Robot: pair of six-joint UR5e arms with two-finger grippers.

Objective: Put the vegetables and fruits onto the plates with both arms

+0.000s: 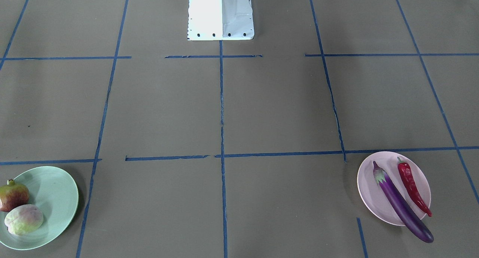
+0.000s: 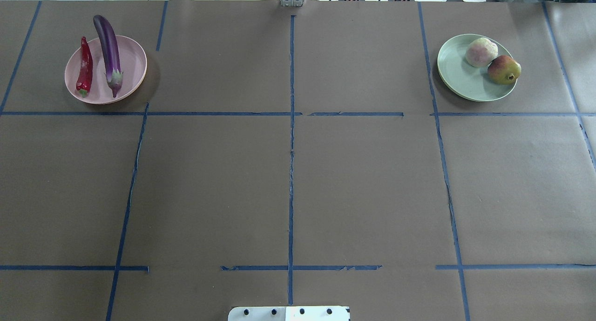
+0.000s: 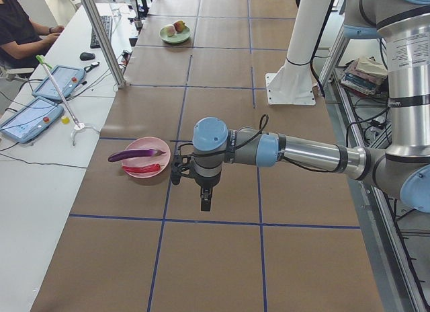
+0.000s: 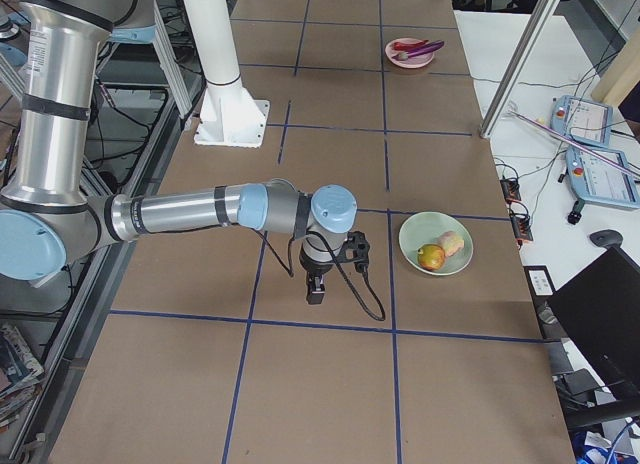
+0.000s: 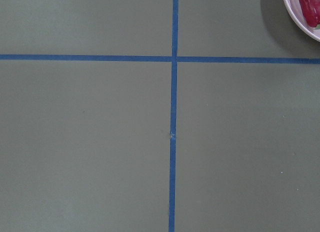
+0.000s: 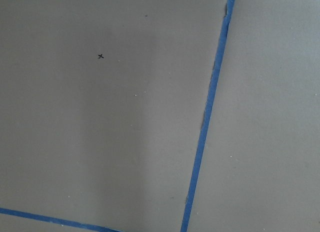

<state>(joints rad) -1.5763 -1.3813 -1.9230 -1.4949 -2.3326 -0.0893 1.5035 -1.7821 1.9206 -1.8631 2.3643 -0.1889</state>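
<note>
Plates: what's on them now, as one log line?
pink plate: eggplant, chili | green plate: pomegranate, pale fruit | left gripper, right gripper: above bare table, state unclear | task: looks done

Eggplant [image 2: 108,46] beside chili [image 2: 85,67], both on plate [image 2: 132,64]

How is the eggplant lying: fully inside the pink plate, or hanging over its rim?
Hanging over. The eggplant has its stem end on the pink plate; its rounded end sticks out past the rim.

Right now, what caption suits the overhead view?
Eggplant and chili on pink plate; pomegranate and pale fruit on green plate.
</note>
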